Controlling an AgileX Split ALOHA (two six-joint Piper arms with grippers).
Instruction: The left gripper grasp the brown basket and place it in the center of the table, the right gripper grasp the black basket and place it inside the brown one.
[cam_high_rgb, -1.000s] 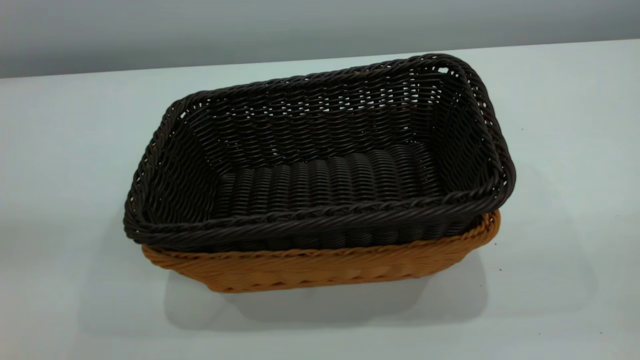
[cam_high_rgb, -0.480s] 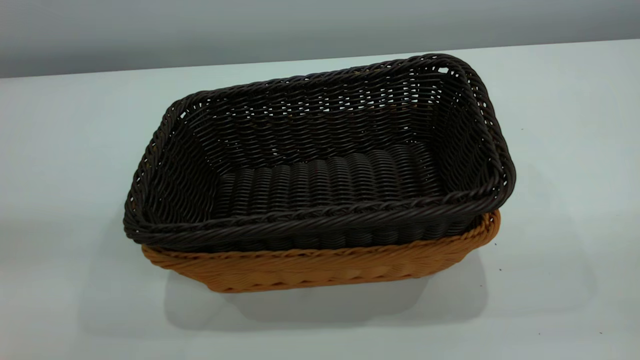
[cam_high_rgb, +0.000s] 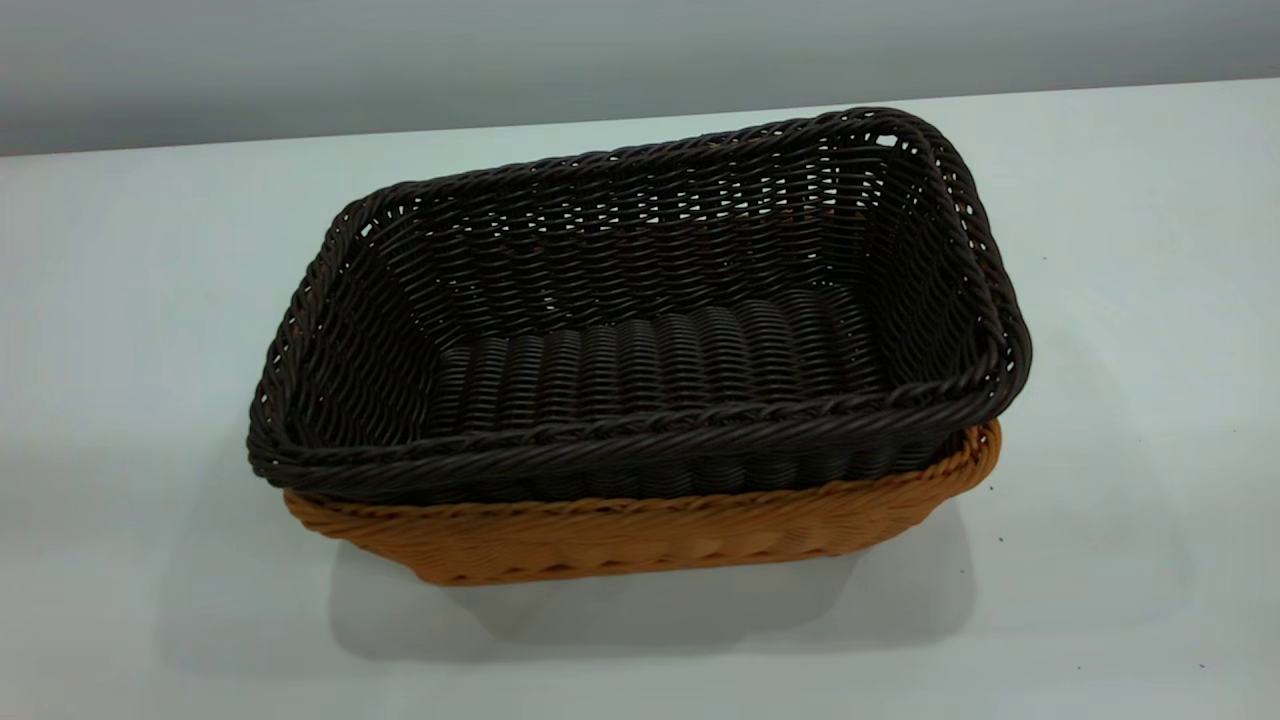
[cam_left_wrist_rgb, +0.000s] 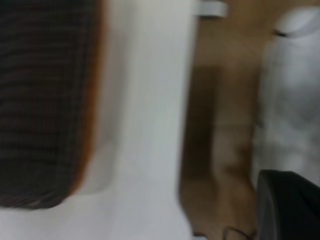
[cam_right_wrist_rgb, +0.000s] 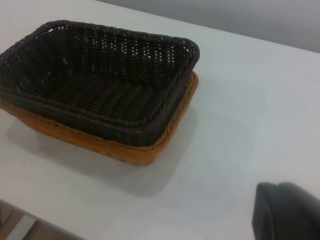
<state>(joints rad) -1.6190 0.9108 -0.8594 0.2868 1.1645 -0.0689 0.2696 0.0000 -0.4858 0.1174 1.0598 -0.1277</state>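
The black basket (cam_high_rgb: 640, 300) sits nested inside the brown basket (cam_high_rgb: 640, 535) near the middle of the white table (cam_high_rgb: 1120, 330). Only the brown one's front wall and rim show below it. The black basket's right end rides slightly higher than its left. Neither arm appears in the exterior view. From the right wrist view the black basket (cam_right_wrist_rgb: 100, 75) and the brown basket (cam_right_wrist_rgb: 125, 147) lie well away from my right gripper (cam_right_wrist_rgb: 287, 210), of which only a dark edge shows. In the left wrist view a dark part of my left gripper (cam_left_wrist_rgb: 287, 205) hangs past the table edge, far from the black basket (cam_left_wrist_rgb: 45, 100).
White tabletop (cam_right_wrist_rgb: 240, 125) surrounds the baskets on all sides. A grey wall (cam_high_rgb: 640, 50) runs behind the table's far edge. Beyond the table edge in the left wrist view are a brown floor (cam_left_wrist_rgb: 220, 125) and a white object (cam_left_wrist_rgb: 295, 90).
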